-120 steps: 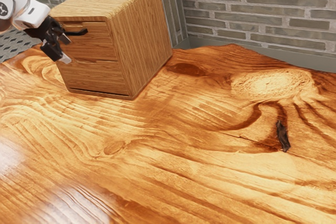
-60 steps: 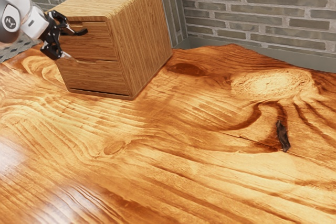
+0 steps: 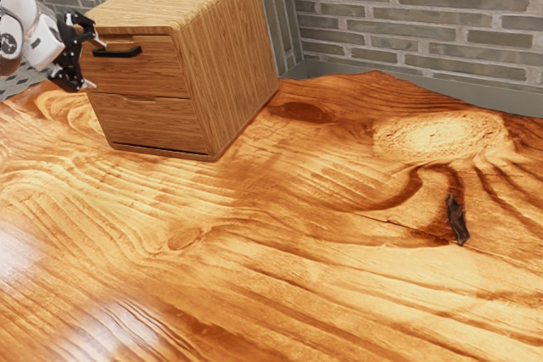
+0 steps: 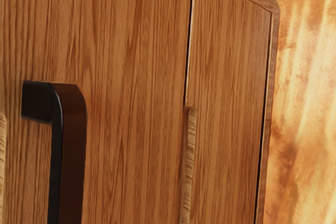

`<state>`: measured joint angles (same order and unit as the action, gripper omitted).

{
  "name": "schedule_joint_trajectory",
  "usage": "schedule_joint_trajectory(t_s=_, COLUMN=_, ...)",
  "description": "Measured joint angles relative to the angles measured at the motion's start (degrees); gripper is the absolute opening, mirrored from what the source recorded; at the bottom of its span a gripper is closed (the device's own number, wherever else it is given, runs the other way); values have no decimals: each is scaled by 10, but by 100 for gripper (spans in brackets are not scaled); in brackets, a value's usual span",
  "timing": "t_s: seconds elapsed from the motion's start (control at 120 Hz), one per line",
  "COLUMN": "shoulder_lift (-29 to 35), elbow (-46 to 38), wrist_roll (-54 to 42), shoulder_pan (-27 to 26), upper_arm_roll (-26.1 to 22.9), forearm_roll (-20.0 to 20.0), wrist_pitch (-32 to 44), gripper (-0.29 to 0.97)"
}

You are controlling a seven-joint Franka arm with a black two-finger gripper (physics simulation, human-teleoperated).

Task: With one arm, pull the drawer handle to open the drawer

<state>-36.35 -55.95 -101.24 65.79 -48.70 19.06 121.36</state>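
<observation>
Exterior view: gripper (image 3: 78, 52) with fingers apart, just beside handle (image 3: 117, 51) of top drawer (image 3: 140, 69), cabinet (image 3: 225, 48) on table (image 3: 322, 235) | handle: likely a rigid, slick bar; clamp mid-span | drawer: probably slides lightly

Arm (image 3: 32, 33) low, wrist level, jaws spread apart.

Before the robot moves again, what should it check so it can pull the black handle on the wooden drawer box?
1. Black two-finger gripper open: ok.
2. Fingers around the black bar handle: not ok, the gripper is beside it, apart.
3. Handle in front of the hand: ok, it is close in the wrist view.
4. Top drawer of the wooden cabinet pulled out: not ok, it looks shut.
</observation>
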Motion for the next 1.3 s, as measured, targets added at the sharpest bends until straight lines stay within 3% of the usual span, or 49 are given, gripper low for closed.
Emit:
schedule_joint_trajectory(t_s=0.583, shoulder_lift=-5, elbow=-24, wrist_roll=-30, shoulder_pan=-5, upper_arm_roll=4, forearm_roll=-3, wrist_pitch=13, gripper=68)
schedule_joint_trajectory(t_s=0.717, shoulder_lift=-6, elbow=34, wrist_roll=-33, shoulder_pan=-9, upper_arm_roll=-3, forearm_roll=-4, wrist_pitch=10, gripper=68)
schedule_joint_trajectory(t_s=0.85, shoulder_lift=-52, elbow=106, wrist_roll=-37, shoulder_pan=-65, upper_arm_roll=1, forearm_roll=-3, wrist_pitch=10, gripper=68)
schedule_joint_trajectory(t_s=1.3, shoulder_lift=-56, elbow=89, wrist_roll=-44, shoulder_pan=-76, upper_arm_roll=78, forearm_roll=-23, wrist_pitch=7, gripper=68)
